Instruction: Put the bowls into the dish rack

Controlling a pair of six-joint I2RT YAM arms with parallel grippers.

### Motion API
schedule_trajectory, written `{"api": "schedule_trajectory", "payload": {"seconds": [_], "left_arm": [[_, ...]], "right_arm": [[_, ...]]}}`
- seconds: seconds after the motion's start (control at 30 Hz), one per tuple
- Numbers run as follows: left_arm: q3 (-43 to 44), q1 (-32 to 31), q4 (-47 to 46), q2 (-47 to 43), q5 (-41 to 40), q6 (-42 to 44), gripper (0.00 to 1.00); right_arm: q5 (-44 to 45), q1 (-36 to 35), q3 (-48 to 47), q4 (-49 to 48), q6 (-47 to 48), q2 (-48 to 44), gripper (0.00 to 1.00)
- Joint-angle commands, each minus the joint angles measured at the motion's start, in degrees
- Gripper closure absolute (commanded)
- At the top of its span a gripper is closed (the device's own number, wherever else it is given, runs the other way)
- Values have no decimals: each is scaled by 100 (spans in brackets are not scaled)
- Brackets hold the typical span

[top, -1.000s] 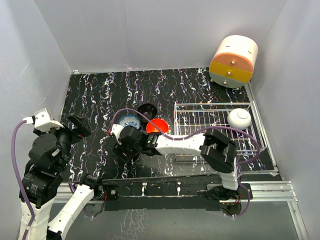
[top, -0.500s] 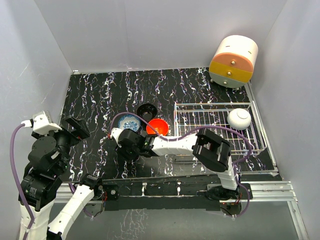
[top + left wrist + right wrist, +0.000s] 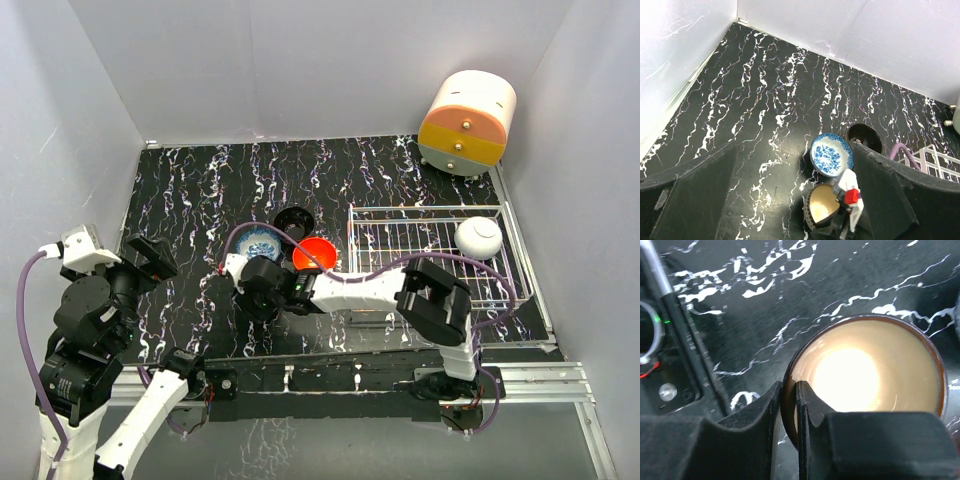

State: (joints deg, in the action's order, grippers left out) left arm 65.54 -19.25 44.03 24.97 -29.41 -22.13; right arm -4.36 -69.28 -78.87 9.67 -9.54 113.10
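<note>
My right gripper (image 3: 789, 390) is shut on the rim of the tan-gold bowl (image 3: 865, 370), one finger inside and one outside. In the left wrist view that bowl (image 3: 822, 205) is tilted, just off the black table. From above, the right gripper (image 3: 252, 292) hides it. The blue-and-white bowl (image 3: 258, 240), the black bowl (image 3: 293, 220) and the red-orange bowl (image 3: 316, 253) sit close behind it on the table. The white bowl (image 3: 478, 237) lies upside down in the wire dish rack (image 3: 400, 222) at the right. My left gripper (image 3: 794, 145) is open and empty, held high at the left.
A round cream-and-orange drawer cabinet (image 3: 467, 122) stands at the back right corner. Grey walls close the table on three sides. My right arm (image 3: 360, 288) stretches across the front of the table, its purple cable looping over the rack.
My left arm has barely moved. My right gripper has barely shifted and has just closed on the tan-gold bowl.
</note>
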Motion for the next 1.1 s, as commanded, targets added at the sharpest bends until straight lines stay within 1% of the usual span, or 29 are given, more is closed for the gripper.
{"api": "schedule_trajectory", "payload": {"seconds": [0.0,0.13,0.27,0.4,0.47,0.67,0.83,0.93,1.07], "left_arm": [[18,-20,30,-53,-138,37,3],[42,-18,-4,-32,-172,68,3],[38,-18,-18,15,-108,71,3],[5,-23,-68,33,-59,43,3],[-6,-19,-107,47,-29,29,3],[46,-19,-178,151,72,16,3],[47,-20,-231,183,154,4,3],[63,-19,-221,192,163,5,3],[98,-23,-207,216,177,31,3]], "right_arm": [[-772,-19,362,-870,-412,-1006,92],[-1238,99,912,-1593,-847,-1924,92],[-1563,369,1452,-2203,-1326,-2820,92],[-1844,894,1871,-2554,-1806,-3678,92],[-1828,1198,2110,-2653,-2050,-4066,92],[-1393,2086,2571,-2592,-2282,-5227,92],[-1251,2959,2807,-2297,-2395,-5889,92],[-1330,3535,3032,-2179,-2592,-6177,92],[-1837,4396,3319,-2206,-2959,-6366,92]]}}
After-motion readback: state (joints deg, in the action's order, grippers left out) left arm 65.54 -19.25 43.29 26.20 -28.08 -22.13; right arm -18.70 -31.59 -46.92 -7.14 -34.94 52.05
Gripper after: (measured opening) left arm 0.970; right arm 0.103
